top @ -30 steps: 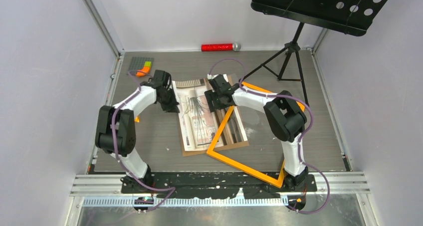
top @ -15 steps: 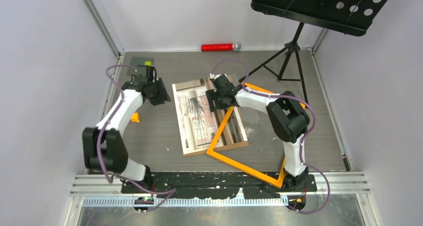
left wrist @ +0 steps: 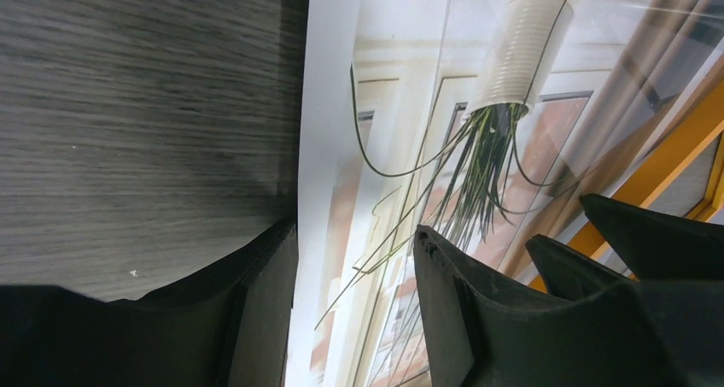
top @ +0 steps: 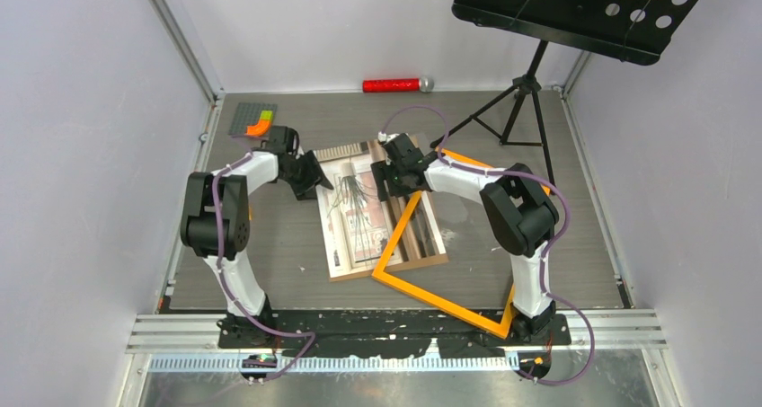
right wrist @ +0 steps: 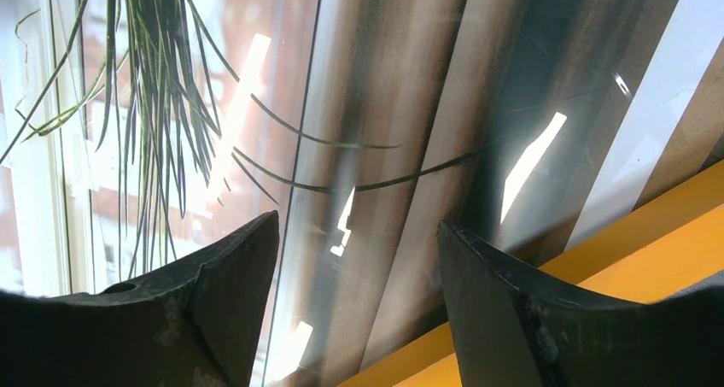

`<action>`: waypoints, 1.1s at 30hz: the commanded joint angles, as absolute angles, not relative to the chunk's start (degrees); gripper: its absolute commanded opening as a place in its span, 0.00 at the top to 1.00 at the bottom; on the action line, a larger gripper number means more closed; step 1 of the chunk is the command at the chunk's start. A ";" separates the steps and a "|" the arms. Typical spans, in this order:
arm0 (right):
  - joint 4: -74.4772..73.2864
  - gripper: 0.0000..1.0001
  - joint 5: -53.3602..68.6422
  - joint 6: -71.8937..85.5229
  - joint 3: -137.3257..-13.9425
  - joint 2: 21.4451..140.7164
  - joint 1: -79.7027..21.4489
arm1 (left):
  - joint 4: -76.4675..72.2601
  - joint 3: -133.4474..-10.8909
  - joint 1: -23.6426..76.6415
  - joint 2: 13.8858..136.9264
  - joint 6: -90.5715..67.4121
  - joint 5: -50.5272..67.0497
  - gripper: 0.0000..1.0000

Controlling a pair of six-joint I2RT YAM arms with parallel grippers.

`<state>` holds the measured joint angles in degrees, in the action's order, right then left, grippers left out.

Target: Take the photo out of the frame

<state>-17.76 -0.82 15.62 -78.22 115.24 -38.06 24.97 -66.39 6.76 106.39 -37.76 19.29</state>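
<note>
Photo [top: 352, 211] of a spiky potted plant is shown lying flat at mid-table on a brown backing board [top: 404, 267]. Its right part is crossed by one bar of the bright orange frame [top: 440, 304], which is set askew toward the right.

At left, the left gripper [top: 312, 177] is lowered at the print's far left edge. In the left wrist view its fingers [left wrist: 256, 319] are spread apart, one over the bare grey table [top: 279, 236] and the other over the print, with the white margin between them and nothing gripped. At centre, the right gripper [top: 388, 179] is held low over the brown curtains in the print's far right part. Its fingers [right wrist: 230, 310] are likewise parted and empty, with the orange bar just beside them. Whether either gripper touches the paper cannot be told. At far right, a black music stand [top: 575, 12] is seen well apart from the work.

The step in hand is judged to be taking hold of the print's free left edge. For the next move, the left fingers would need to be closed on that thin margin alone. The sheet would then need to be drawn leftward from under the orange bar without the backing board being dragged along.
</note>
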 commanded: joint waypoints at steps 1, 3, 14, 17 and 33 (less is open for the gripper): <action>-24.99 0.27 1.89 15.93 -75.59 120.42 -37.84 | 20.06 -66.03 6.71 106.71 -39.44 20.90 0.48; -25.13 0.27 1.93 15.91 -75.81 120.51 -37.83 | 19.46 -65.37 6.68 105.74 -39.91 22.10 0.50; -25.21 0.27 1.78 16.24 -75.91 120.59 -37.84 | 18.36 -63.49 7.06 98.02 -39.83 23.44 0.54; -25.08 0.28 1.84 16.34 -75.95 120.56 -37.88 | 16.35 -63.22 7.09 99.42 -40.40 26.25 0.56; -25.04 0.28 1.99 16.22 -75.95 120.51 -37.86 | 17.21 -64.44 8.09 106.52 -37.69 24.76 0.97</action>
<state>-18.20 -0.36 15.33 -78.54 115.37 -38.02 19.68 -63.66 7.60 106.26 -38.61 22.79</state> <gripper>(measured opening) 0.723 0.187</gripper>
